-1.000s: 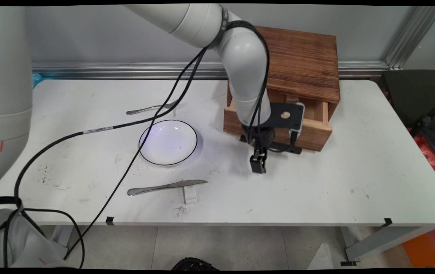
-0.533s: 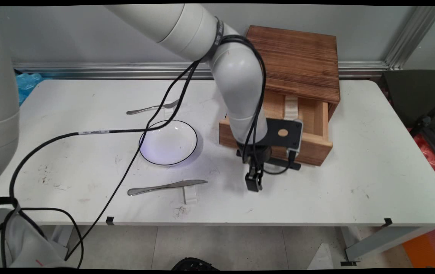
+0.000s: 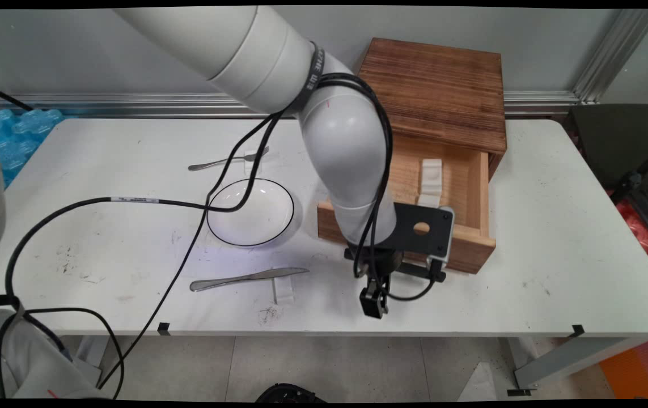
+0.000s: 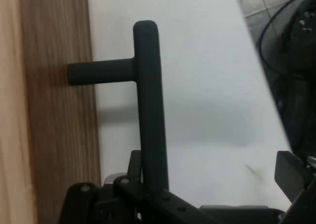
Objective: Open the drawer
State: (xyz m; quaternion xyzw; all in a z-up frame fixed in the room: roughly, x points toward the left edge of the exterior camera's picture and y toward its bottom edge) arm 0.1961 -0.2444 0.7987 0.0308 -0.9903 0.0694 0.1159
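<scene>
A dark wooden box stands at the back of the table, and its light wooden drawer is pulled far out toward the near edge. My gripper points down in front of the drawer, open around the drawer's black bar handle. In the hand view the handle runs down into my gripper, with the drawer front at the left. A white ridged block lies inside the drawer.
A white plate with a black rim sits left of the drawer. A knife rests on a small white stand near the front edge. A fork lies further back. Black cables hang across the plate.
The gripper has moved toward the near edge with the handle in it, and the drawer has slid further out, uncovering the white block inside.
</scene>
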